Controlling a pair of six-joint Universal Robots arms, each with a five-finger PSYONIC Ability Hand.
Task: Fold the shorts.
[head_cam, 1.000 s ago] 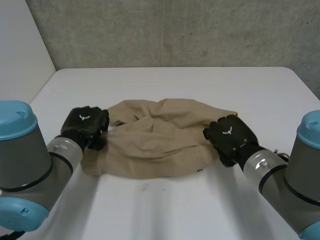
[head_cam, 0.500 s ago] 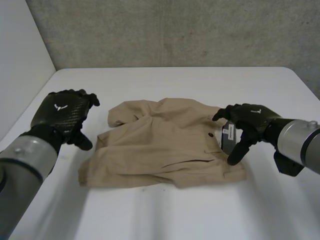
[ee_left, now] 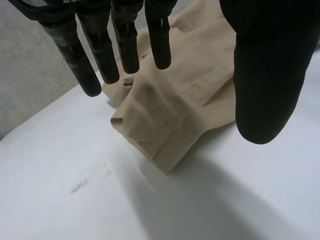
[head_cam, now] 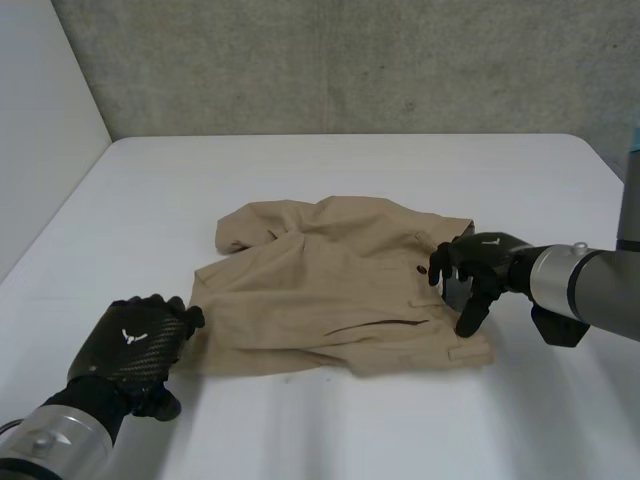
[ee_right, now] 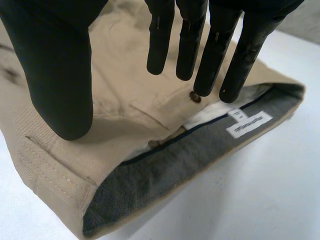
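One pair of tan shorts [head_cam: 340, 290] lies rumpled mid-tabletop [head_cam: 350, 165], its far legs bunched and hard to make out. The left hand [head_cam: 132, 345], at the shorts' 8 o'clock, is spread wide and empty. The right hand [head_cam: 478, 268], at 3 o'clock over the waistband, is likewise open, partly covering the grey lining [ee_right: 175, 165]. One button [ee_right: 195, 97] shows; the label [ee_right: 248, 124] is unreadable.

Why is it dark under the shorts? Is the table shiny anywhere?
Head view: the shorts cast a thin shadow along their near edge on the table, which shows no glare. Right wrist view: the dark band inside the shorts is grey lining, not shadow.
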